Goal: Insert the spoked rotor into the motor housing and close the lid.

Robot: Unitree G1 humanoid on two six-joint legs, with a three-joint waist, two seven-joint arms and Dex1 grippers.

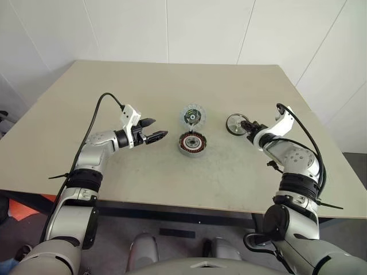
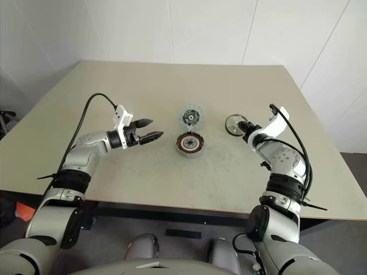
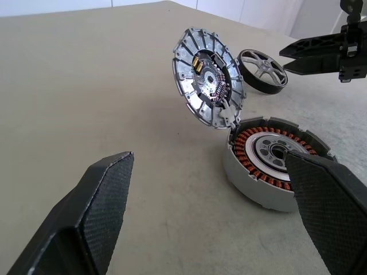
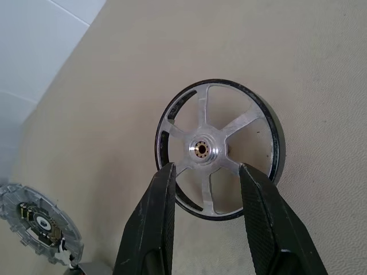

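A: Item one: six-spoked silver rotor with black rim. Location?

B: Flat on the beige desk, right of centre, apart from the other parts. Seen closest from the right wrist: brass-coloured bore in the hub, open gaps between spokes.

A: Item two: round grey motor housing?

B: Mid-desk. Ring of copper windings and pale centre hub plain from the left wrist; from the head, just a dark-orange ring.

A: Item three: ribbed silvery lid?

B: Propped up on edge, touching the housing's far rim, inner face with small circuit parts turned towards the left wrist.

A: Left gripper?

B: Released, fingers spread wide, just left of the housing, off the desk.

A: Right gripper?

B: Fingers parted, grasping nothing, at the rotor's near rim; no clear gap to the rotor visible from the left wrist.
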